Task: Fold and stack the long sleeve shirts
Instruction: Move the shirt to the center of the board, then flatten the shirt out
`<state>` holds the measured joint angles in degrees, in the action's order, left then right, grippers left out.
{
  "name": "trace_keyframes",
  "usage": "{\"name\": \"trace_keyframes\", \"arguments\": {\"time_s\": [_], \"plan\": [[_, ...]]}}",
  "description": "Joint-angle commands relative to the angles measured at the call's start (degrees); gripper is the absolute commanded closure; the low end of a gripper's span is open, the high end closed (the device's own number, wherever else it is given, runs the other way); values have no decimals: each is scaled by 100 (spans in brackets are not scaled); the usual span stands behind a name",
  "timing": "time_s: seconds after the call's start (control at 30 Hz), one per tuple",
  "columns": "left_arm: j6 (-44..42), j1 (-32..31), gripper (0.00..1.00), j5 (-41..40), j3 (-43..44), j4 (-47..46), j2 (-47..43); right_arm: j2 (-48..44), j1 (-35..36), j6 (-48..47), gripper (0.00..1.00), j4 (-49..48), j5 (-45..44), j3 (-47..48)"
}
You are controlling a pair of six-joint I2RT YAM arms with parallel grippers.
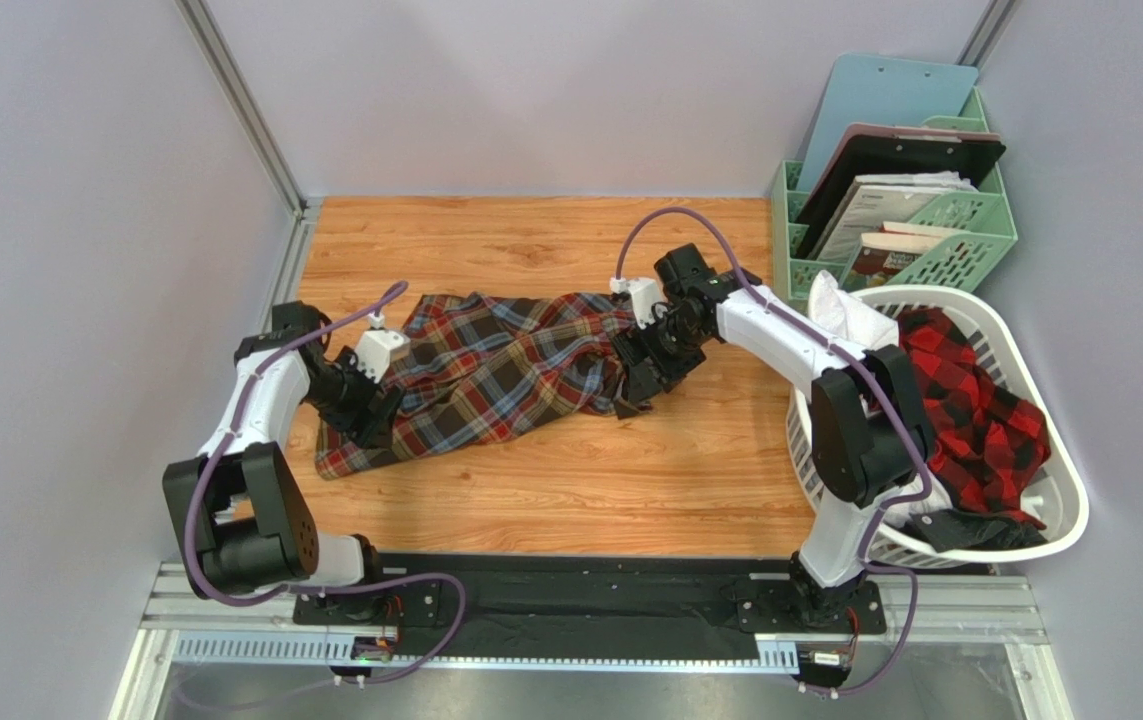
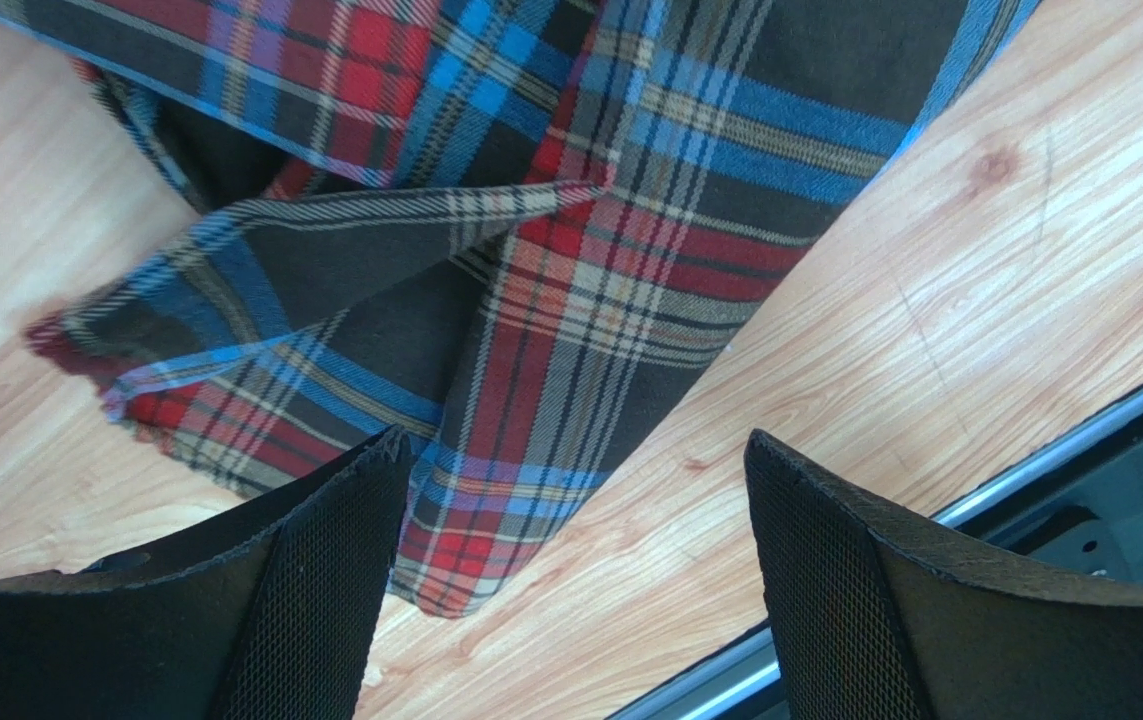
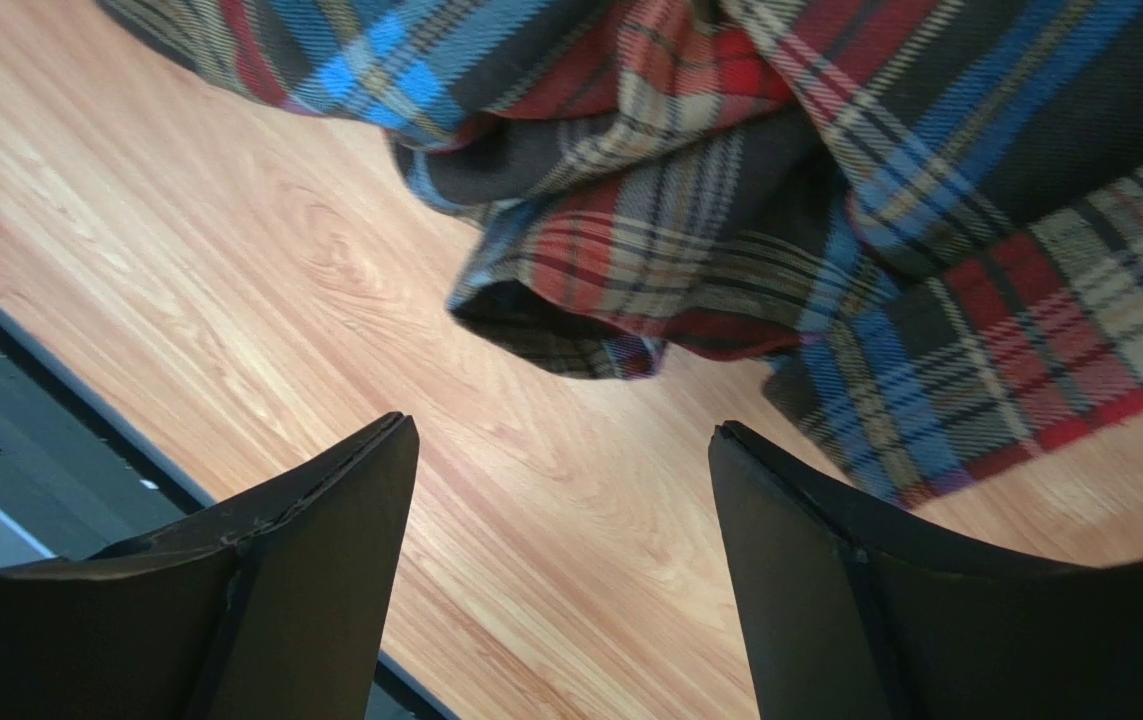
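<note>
The dark brown-olive tartan flannel shirt lies rumpled across the middle of the pale wooden table; the left gripper is at its 8 o'clock corner and the right gripper at its 3 o'clock edge. In the left wrist view the jaws stand apart, with the hem corner lying between them and running on towards 12 o'clock. In the right wrist view the jaws are likewise apart and hold nothing; a bunched fold lies at 12 o'clock just beyond the tips, with bare wood in the gap. The red-and-black check flannel shirt is heaped in the white plastic laundry basket at the table's 3 o'clock.
</note>
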<state>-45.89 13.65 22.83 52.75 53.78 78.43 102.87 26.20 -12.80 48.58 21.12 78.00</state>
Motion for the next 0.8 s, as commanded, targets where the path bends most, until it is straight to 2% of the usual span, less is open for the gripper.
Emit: {"name": "trace_keyframes", "arguments": {"time_s": [0.0, 0.27, 0.37, 0.4, 0.47, 0.5, 0.53, 0.57, 0.6, 0.63, 0.7, 0.77], "plan": [[-455, 32, 13, 55, -133, 1, -109, -267, 263, 462, 23, -409, 375, 68], [-808, -143, 7, 99, -449, 28, -250, 382, 474, 515, 21, -700, -345, 110], [-755, -266, 7, -24, -581, -227, -110, 584, 474, 533, 25, -780, -504, 146], [-720, -292, 7, -68, -617, -297, -83, 620, 474, 541, 35, -788, -504, 146], [-685, -407, 9, -199, -722, -526, 40, 629, 474, 568, 48, -745, -513, 189], [-658, -459, 14, -270, -749, -579, 75, 603, 483, 568, 62, -675, -513, 216], [-632, -529, 18, -401, -758, -666, 136, 568, 474, 533, 69, -613, -487, 233], [-606, -556, 27, -463, -723, -702, 163, 437, 474, 515, 76, -569, -486, 312], [-510, -556, 56, -507, -670, -702, 163, 357, 474, 480, 93, -456, -495, 365], [-448, -530, 73, -551, -591, -685, 103, 278, 474, 393, 100, -393, -530, 435], [-299, -451, 98, -395, -258, -528, -12, 33, 448, 305, 100, -131, -565, 733], [-193, -232, 100, -201, 260, -378, -179, -170, 387, 234, 100, 2, -522, 944]]}}
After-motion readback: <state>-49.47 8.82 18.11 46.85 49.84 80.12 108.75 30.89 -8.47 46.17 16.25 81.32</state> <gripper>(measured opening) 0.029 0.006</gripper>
